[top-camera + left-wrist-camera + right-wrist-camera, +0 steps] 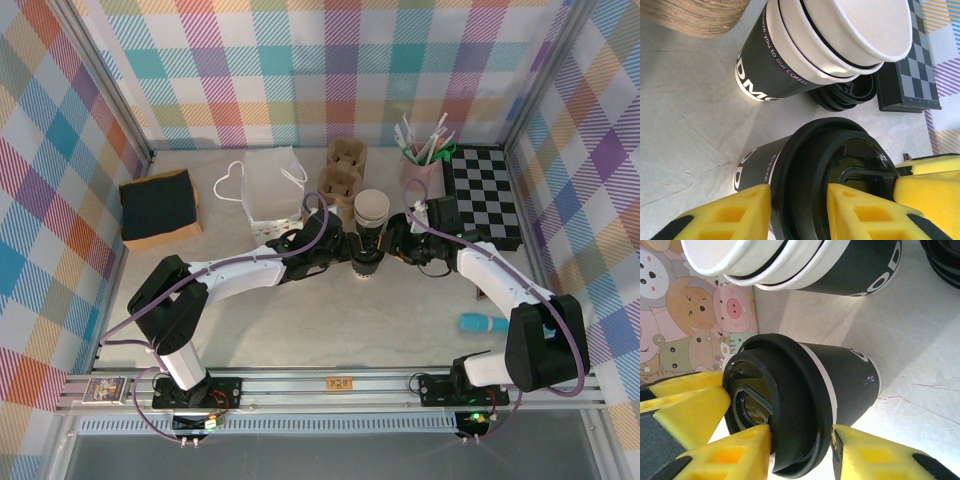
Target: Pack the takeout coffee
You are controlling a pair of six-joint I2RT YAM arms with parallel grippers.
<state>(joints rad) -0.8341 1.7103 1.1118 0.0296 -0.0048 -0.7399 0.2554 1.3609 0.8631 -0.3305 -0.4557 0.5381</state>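
Coffee: takeout coffee [366,254] stands upright mid-table, dark body w/ white band under a black lid [840,165]; both arms meet at it from either side.
Left grip: left gripper [800,196] comes in from the L, closed on the lid rim. One yellow finger [725,217] sits on the cup-body side, the other on the lid top.
Right grip: right gripper [800,436] comes in from the R, same hold. Its yellow fingers [865,455] sit against both faces of the lid rim, pinching it.
Cross-view: each wrist cam also catches the other arm's yellow finger at the lid top.
Cup stack: lidless cup stack [371,210] just behind the coffee, nr but apart; dark sleeve w/ white lettering on the bottom cup.
Spare lids: small pile of black lids [850,95] on the table beside the stack's base.
Bag: white paper bag [272,185] back-left of the coffee, cartoon animal print on its side, mouth open.
Carriers: brown pulp cup carriers [342,168] behind the stack.
Back R: pink holder w/ straws [420,165], checkerboard [487,195] next to it.
Far L: black block on tan base [160,208], well apart.
Near R: teal item [482,323] on the table [330,320], too small to ID.
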